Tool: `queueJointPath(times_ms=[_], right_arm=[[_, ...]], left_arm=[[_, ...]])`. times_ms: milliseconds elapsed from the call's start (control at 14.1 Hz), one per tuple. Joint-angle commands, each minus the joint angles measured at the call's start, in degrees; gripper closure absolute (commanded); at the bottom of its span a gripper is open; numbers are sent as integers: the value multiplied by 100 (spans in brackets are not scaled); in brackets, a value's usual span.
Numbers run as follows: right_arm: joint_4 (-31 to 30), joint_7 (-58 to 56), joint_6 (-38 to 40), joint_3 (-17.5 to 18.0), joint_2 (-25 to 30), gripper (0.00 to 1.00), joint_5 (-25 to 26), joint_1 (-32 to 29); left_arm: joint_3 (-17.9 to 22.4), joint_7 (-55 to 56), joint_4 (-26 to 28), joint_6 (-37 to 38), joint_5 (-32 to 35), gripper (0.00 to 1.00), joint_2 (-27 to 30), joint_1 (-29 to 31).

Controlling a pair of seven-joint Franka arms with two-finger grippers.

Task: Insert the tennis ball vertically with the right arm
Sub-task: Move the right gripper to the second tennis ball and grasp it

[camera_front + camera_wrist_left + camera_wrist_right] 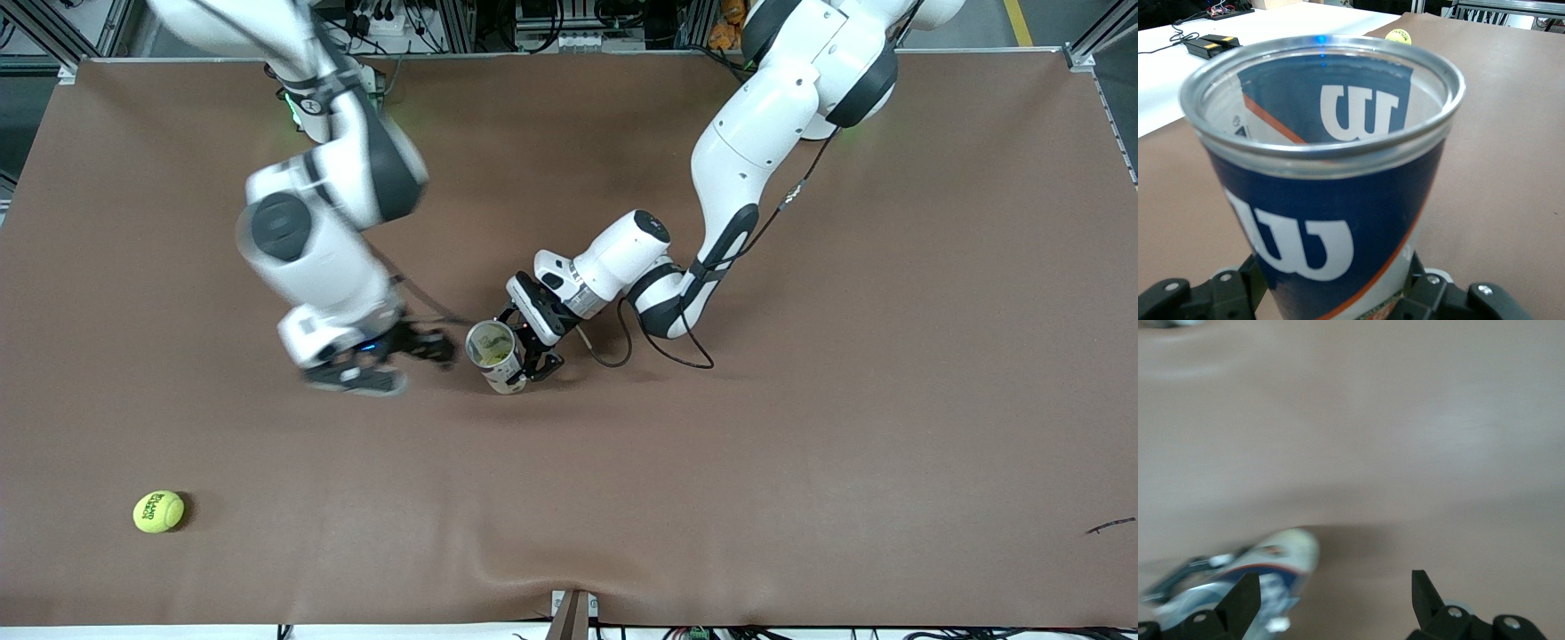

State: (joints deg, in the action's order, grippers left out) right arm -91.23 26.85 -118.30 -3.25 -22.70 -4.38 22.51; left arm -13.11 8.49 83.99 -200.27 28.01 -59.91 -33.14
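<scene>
A yellow-green tennis ball [158, 511] lies on the brown table near the front camera, toward the right arm's end; the left wrist view shows it small [1398, 37], past the can's rim. A blue-and-white ball can [494, 349] [1331, 200] stands upright with its mouth open at mid-table. My left gripper [526, 352] [1338, 297] is shut on its lower body. My right gripper [442, 347] [1335, 597] hangs high beside the can, on the side toward the right arm's end. It is open with nothing between its fingers; the can [1275, 567] shows just past one fingertip.
The brown mat [800, 462] covers the whole table and has a slight ridge at its front edge [569, 582]. A small dark scrap [1109, 526] lies near the front corner at the left arm's end. A black power brick [1208, 45] sits on a white surface off the mat.
</scene>
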Motion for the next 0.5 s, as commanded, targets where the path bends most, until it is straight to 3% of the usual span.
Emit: queueJointPath(times_ms=[0, 425], right_arm=[[-106, -1230, 202, 123, 3, 0, 60, -1087], [359, -4017, -253, 123, -1190, 0, 437, -2416]], left_arm=[[71, -5, -14, 32, 56, 21, 6, -70], [71, -5, -32, 32, 56, 21, 23, -61]])
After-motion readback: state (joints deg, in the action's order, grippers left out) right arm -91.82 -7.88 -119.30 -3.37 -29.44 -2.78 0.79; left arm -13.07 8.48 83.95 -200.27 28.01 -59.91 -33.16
